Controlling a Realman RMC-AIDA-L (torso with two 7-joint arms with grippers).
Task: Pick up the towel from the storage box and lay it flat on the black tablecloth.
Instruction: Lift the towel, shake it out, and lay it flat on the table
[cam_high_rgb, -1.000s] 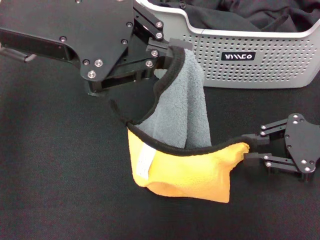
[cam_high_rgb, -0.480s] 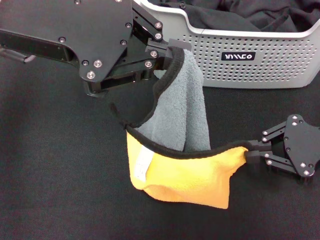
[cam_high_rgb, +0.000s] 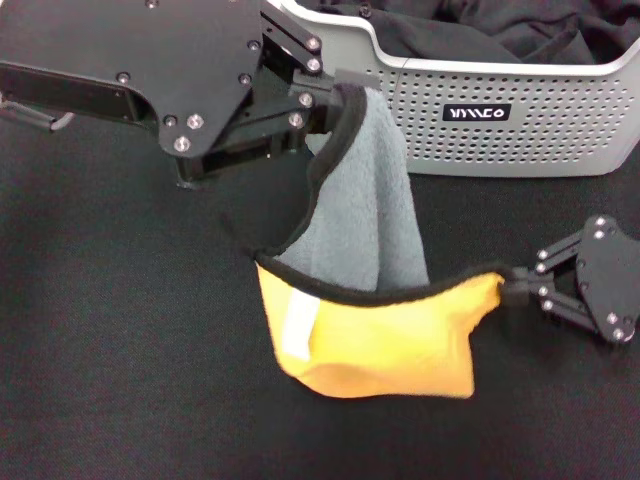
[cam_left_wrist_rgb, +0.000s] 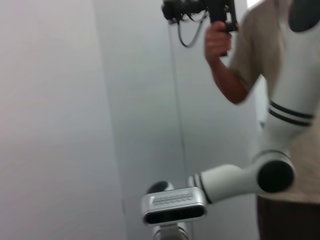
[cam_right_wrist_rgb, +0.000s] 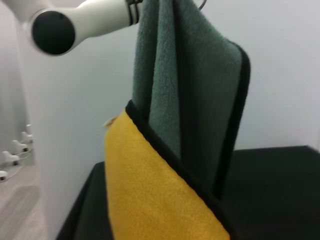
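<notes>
Towel out of storage box, hanging above black tablecloth. My left gripper clamps its top corner; right gripper pinches the orange corner. Next: draw corners apart evenly, lower together, avoid folds.

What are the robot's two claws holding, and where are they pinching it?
Both hold the towel. The left gripper pinches its top black-trimmed edge; the right gripper pinches a corner on the yellow side.
</notes>
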